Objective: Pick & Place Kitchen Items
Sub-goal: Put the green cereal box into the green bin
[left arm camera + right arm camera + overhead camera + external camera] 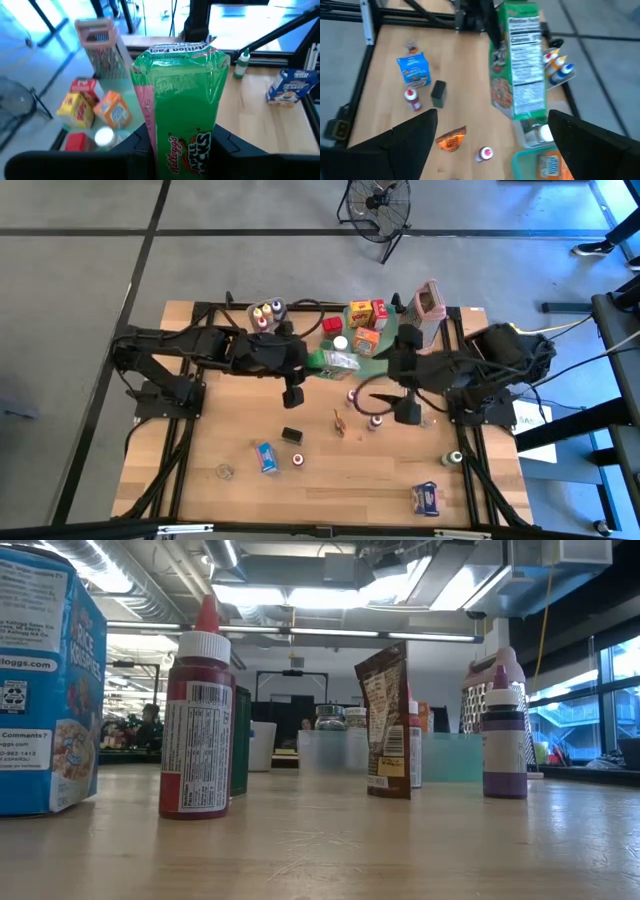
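Note:
My left gripper is shut on a green Apple Jacks cereal box. In the high view the box hangs near the left end of the teal tray, at the tip of my left gripper. My right gripper stands open with nothing in it. It is above the table just right of the box, shown in the high view as my right gripper. The right wrist view shows the box's nutrition panel. The low view shows neither gripper. My left gripper pinches the box between its two fingers, which sit on the two broad faces at the end nearest the wrist. The box sticks out forward along the fingers, nutrition panel up. It is lifted clear of the table.
The tray holds a yellow box, an orange box and red boxes. A pink-rimmed grater stands to the right of it, and a bin of bottles is at the far left. On the table lie a blue box, a dark box, an orange packet and a green bottle.

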Available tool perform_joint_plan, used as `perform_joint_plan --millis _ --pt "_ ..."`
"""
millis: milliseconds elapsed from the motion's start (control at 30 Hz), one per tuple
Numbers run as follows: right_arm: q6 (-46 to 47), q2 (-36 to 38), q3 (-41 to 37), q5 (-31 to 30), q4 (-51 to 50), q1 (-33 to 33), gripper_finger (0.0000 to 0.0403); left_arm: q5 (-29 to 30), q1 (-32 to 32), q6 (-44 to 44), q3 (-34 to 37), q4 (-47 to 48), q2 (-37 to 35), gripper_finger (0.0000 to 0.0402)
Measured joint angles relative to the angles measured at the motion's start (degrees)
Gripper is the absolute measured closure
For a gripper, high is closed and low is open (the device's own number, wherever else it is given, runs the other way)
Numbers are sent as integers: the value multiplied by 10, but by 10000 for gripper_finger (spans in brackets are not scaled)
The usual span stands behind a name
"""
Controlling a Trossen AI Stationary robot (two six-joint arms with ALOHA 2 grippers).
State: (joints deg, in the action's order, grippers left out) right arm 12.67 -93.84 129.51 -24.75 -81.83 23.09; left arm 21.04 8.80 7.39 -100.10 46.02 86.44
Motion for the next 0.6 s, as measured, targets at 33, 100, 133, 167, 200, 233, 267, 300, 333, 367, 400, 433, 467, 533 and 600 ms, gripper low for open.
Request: perform_joint_plan --millis 33,100,133,167,200,233,267,300,333,367,400,433,467,533,600 --pt "0 0 0 14 1 -8 13 0 0 -10 0 -2 2 309" --pt "0 0 0 38 3 -24 6 -1 0 -27 1 4 8 309" --pt "0 0 0 49 3 -32 5 0 0 -35 1 -3 11 309" --pt "-3 0 0 59 5 -39 5 -1 -1 -44 1 -5 13 309" --pt "-8 0 0 66 8 -47 5 -2 -2 -51 1 -2 14 309" --pt "-12 -2 0 70 16 -54 5 -2 -3 -58 1 -4 16 309" --pt "-18 -3 0 70 25 -61 4 -1 -4 -64 0 -15 20 309" --pt "-24 -4 0 68 32 -67 3 -1 -4 -71 0 -24 22 309" --pt "-31 -8 0 67 40 -73 3 -2 -6 -78 1 -20 23 309" --pt "-44 -12 0 70 50 -81 3 -3 -9 -81 2 -16 25 309" --pt "-63 -16 0 75 56 -88 3 -7 -12 -82 1 -23 28 309" --pt "-83 -21 0 82 57 -93 3 -11 -16 -82 1 -29 29 309" --pt "-99 -27 0 86 59 -98 3 -13 -19 -82 1 -25 29 309" --pt "-118 -36 0 87 68 -107 3 -15 -24 -79 1 -24 29 309" --pt "-126 -46 0 90 65 -118 3 -17 -29 -79 1 -25 29 309"
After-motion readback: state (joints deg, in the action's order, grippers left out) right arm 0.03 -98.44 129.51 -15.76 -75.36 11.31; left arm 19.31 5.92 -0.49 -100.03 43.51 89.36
